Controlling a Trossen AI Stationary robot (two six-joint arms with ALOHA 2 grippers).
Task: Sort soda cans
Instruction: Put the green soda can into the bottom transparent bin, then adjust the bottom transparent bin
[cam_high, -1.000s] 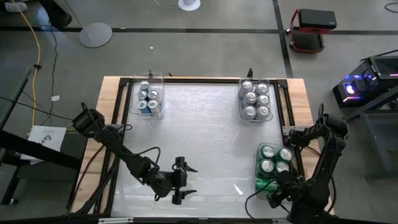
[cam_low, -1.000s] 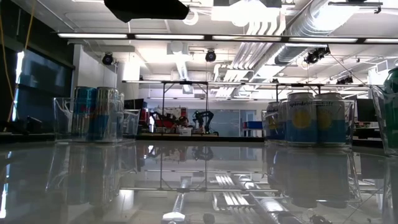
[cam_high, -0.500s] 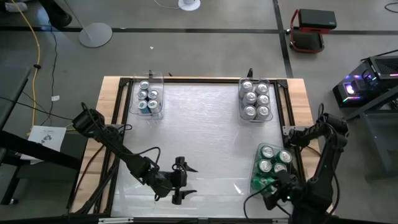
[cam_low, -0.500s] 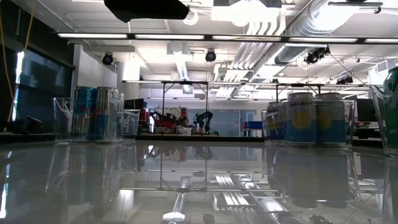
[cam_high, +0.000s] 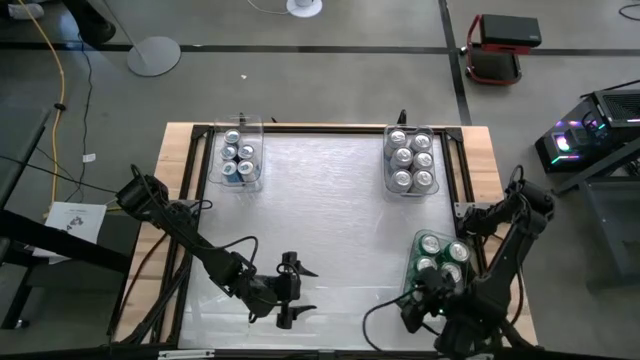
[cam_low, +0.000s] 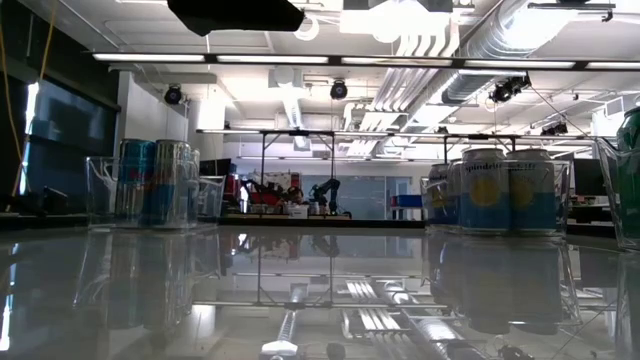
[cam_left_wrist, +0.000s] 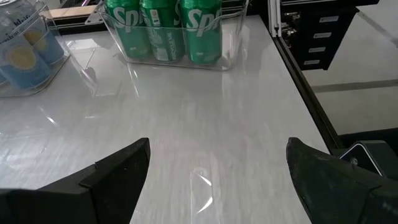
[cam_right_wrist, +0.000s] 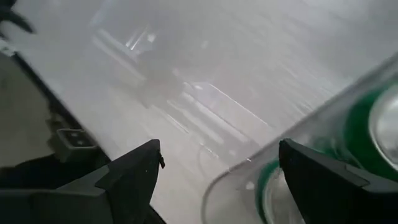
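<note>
L arm reached in from the left edge, elbow bent; left gripper (cam_high: 297, 290) sat low at near-centre w/ fingers (cam_left_wrist: 115, 171) spread wide, holding nothing. R arm folded at the near-right corner; right gripper (cam_high: 412, 310) had fingers (cam_right_wrist: 134, 168) apart, empty.

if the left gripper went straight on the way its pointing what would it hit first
Probably the clear bin of green cans. The open left gripper faces it across bare table, with nothing between.

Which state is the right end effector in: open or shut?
Open: in its wrist view the right end effector has its fingers spread with nothing between, beside the green cans' bin.
</note>
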